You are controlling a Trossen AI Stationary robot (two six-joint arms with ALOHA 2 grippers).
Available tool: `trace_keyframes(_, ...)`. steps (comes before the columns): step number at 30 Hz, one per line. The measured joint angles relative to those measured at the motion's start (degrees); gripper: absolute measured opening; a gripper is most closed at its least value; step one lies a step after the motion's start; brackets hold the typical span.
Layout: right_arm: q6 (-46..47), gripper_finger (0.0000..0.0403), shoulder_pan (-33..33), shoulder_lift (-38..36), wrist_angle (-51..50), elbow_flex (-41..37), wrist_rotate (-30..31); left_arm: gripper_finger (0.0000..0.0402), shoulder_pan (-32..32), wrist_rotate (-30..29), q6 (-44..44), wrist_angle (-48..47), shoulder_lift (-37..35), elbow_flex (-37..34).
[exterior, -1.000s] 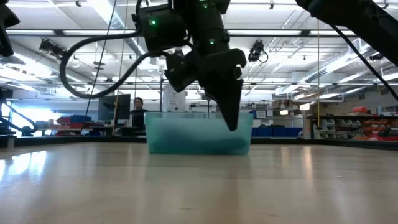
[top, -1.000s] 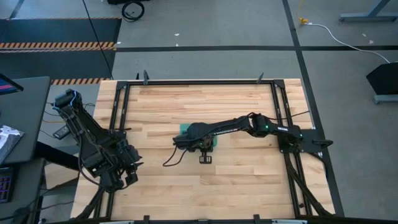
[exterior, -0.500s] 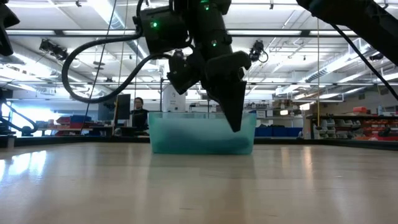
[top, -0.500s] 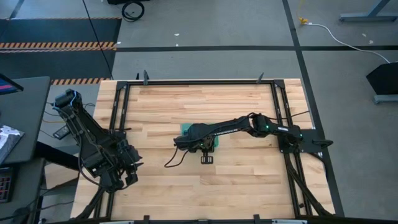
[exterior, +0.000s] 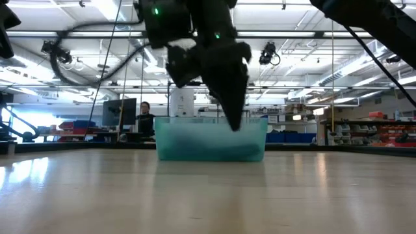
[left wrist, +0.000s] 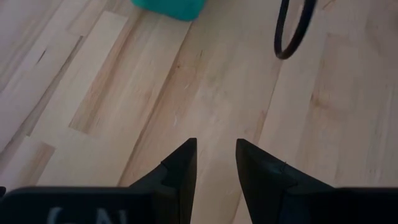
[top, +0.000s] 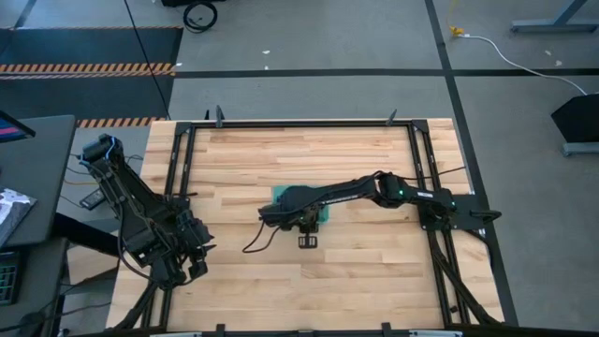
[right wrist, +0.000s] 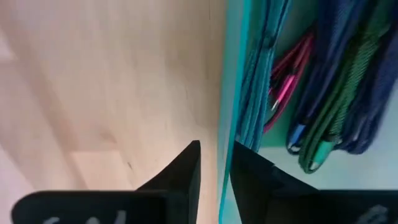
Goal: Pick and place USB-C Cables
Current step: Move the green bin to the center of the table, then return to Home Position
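A teal tray [top: 278,194] [exterior: 195,143] stands on the wooden table near its middle. In the right wrist view, several coiled USB-C cables lie inside it: teal [right wrist: 255,81], maroon [right wrist: 289,68], blue-purple [right wrist: 323,56], dark green [right wrist: 339,93] and violet [right wrist: 373,106]. My right gripper [right wrist: 214,168] [exterior: 234,123] points down at the tray's wall [right wrist: 225,93]. It is open a little, and the wall's rim lies in the gap between its fingertips. My left gripper [left wrist: 216,152] [top: 195,264] waits open over bare wood at the table's near left. My right gripper stands over the rim of the tray's wall [right wrist: 222,149], its fingers pointing down, one outside the tray and one inside. I cannot tell whether either finger touches the wall. No cable is between the fingers.
The right arm's black cable loop [top: 255,241] [left wrist: 292,31] hangs over the table near the tray. A black metal frame [top: 299,123] runs around the tabletop. Bare wood lies on all sides of the tray.
My right gripper's fingertips have risen a little at the tray's wall and shifted slightly toward the table's left; the low view shows them blurred. Its cable loop has swung along. The tray has shifted slightly toward the table's right; the left arm has kept still.
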Motion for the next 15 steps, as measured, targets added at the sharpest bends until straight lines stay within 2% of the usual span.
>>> trace_keyframes(3,0.28,0.0090,0.02,-0.51,0.68,3.58,0.02,0.0118,0.10,-0.69,0.51,-0.10,0.00,0.00)
trace_keyframes(8,0.83,0.0090,0.07,-5.92,0.43,2.43,1.15,0.0118,1.45,-4.29,2.97,-0.55,0.00,0.02)
trace_keyframes(12,0.79,0.0090,0.50,-11.19,0.89,2.38,1.86,0.0118,4.47,-7.11,11.72,2.42,0.00,0.02)
trace_keyframes(15,0.20,0.0089,1.61,-15.94,2.95,2.40,4.10,0.0118,7.87,-9.89,21.58,7.45,0.00,0.02)
